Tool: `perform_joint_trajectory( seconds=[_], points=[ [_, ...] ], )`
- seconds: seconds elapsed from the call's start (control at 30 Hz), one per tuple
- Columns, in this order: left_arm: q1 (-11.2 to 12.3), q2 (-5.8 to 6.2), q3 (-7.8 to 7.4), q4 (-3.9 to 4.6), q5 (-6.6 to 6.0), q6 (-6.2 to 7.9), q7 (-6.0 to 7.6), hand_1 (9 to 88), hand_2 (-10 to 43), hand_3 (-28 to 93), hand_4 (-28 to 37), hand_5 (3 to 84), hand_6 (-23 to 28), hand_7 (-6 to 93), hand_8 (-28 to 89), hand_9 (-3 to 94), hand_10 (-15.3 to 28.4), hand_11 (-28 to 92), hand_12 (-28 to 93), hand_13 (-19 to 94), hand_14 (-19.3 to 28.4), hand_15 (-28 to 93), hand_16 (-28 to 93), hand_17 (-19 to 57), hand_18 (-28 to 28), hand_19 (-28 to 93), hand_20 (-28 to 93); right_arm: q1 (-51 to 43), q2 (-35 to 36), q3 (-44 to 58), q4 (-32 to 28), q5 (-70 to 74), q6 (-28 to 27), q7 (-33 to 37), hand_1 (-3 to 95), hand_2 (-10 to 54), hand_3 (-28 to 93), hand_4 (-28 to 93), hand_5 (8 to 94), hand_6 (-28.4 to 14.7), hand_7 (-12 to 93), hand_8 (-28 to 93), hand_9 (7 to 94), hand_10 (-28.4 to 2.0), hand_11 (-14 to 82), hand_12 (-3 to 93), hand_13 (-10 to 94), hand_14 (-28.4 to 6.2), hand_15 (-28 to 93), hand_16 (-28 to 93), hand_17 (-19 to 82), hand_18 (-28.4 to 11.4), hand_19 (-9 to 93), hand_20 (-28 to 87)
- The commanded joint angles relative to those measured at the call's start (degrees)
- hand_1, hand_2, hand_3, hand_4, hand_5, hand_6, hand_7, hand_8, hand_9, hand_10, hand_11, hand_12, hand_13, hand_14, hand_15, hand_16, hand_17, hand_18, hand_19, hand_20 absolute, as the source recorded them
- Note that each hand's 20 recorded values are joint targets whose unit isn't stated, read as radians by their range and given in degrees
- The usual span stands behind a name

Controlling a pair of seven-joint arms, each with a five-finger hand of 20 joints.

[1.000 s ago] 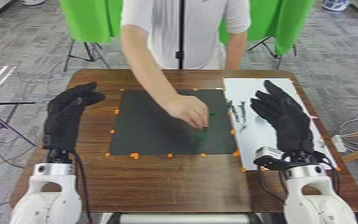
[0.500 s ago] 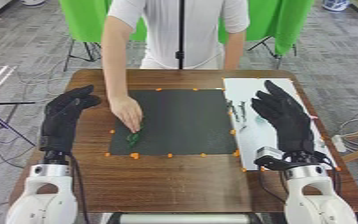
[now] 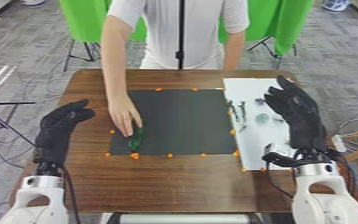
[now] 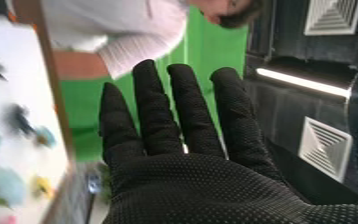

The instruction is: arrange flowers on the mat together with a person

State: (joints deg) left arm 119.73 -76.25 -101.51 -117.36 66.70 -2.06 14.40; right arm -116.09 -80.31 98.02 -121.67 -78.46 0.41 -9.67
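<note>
in the head view, held the left hand (image 3: 58, 125) above the brown table (image 3: 193, 185), at nine o'clock from the dark mat (image 3: 180, 122), angled toward one o'clock, relaxed and empty. held the right hand (image 3: 295, 112) at three o'clock, angled toward eleven, fingers extended, unclenched. saw a slim, leafy green sprig (image 3: 137, 142) between seven and eight o'clock on the mat, by a person's hand (image 3: 124, 117); could not tell whether gripping it. made out spindly stems (image 3: 240, 115) on the white sheet (image 3: 252, 152). found dotted black fabric across the right palm in the right wrist view, plus a small yellow flower (image 4: 42, 187).
</note>
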Motion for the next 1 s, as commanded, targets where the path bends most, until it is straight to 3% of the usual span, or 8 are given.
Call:
perform_joint_trajectory(
  seconds=[0.03,1.0],
  points=[
    [1.69,-0.21,-0.45,0.46,-0.14,-0.33,-0.64,31.8,-7.4,65,-15.1,51.7,4.5,20.3,-6,50.9,13.2,28,18,40,18.0,31,4,3.4,16.3,12,20,-1.27,0.01,1.14,-1.25,1.33,-0.63,-0.94,13.7,-6.7,75,-15,37.4,-1.4,11,-7,43.1,-14.8,5.3,16.6,37,-15.0,12,21,18,-16.5,8,24],
    [1.31,-0.39,-0.53,0.79,-0.44,-1.05,-0.67,31.9,-7.6,65,-14.9,51.5,4.4,20.4,-6,50.7,13.0,27,18,40,17.9,31,4,3.3,16.3,11,20,-1.01,-0.26,0.68,-0.85,0.89,-2.31,-0.82,16.6,-9.2,75,-15,37.2,-1.2,12,-8,42.2,-14.6,4.9,17.1,36,-15.3,11,23,18,-16.1,8,25]
  ],
)
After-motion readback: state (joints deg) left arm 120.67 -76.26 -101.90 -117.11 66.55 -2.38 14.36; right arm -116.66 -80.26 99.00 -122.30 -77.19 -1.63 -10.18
